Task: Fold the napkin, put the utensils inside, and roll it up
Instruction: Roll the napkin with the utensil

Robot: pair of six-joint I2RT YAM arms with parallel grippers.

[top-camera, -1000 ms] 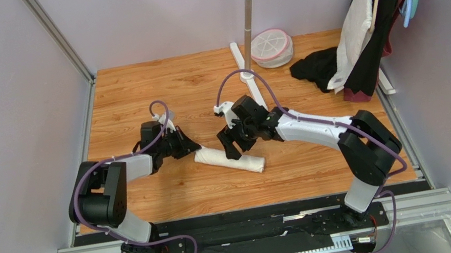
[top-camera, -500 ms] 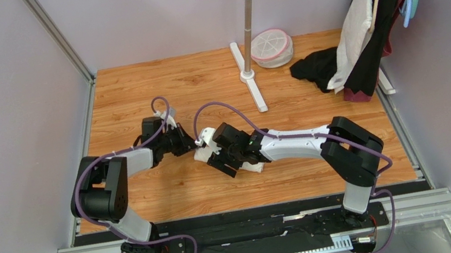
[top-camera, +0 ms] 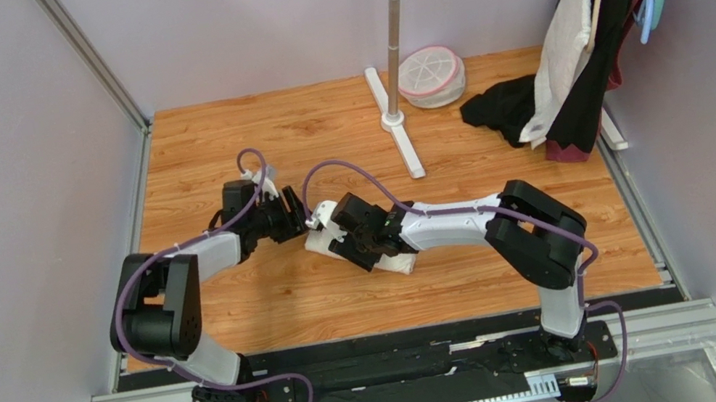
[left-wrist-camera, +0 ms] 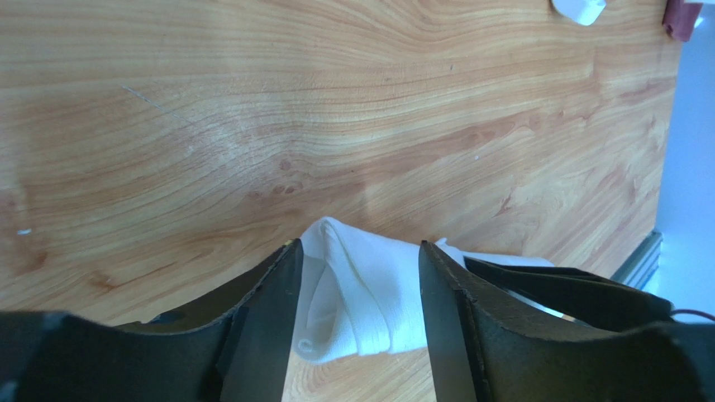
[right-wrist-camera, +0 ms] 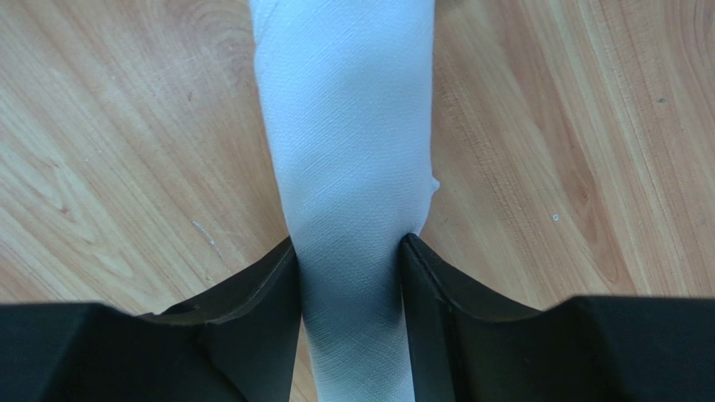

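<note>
The napkin (top-camera: 402, 260) lies on the wooden table as a cream-white roll, slanting from upper left to lower right. My left gripper (top-camera: 297, 218) sits at the roll's upper-left end. In the left wrist view, the left gripper (left-wrist-camera: 361, 251) is open, with the napkin's end (left-wrist-camera: 369, 293) loose between its fingers. My right gripper (top-camera: 355, 250) is over the middle of the roll. In the right wrist view, the right gripper (right-wrist-camera: 348, 244) is shut on the napkin (right-wrist-camera: 344, 126), squeezing it narrower. The utensils are hidden.
A stand's pole and white foot (top-camera: 396, 126) rise at the back centre, with a round white-and-pink container (top-camera: 431, 75) beside them. A black cloth (top-camera: 499, 110) lies at the back right under garments on hangers (top-camera: 576, 30). Grey walls close in both sides.
The left gripper has opened and let go of the roll's end. The right arm has come down onto the roll, and its jaws have closed on it.
</note>
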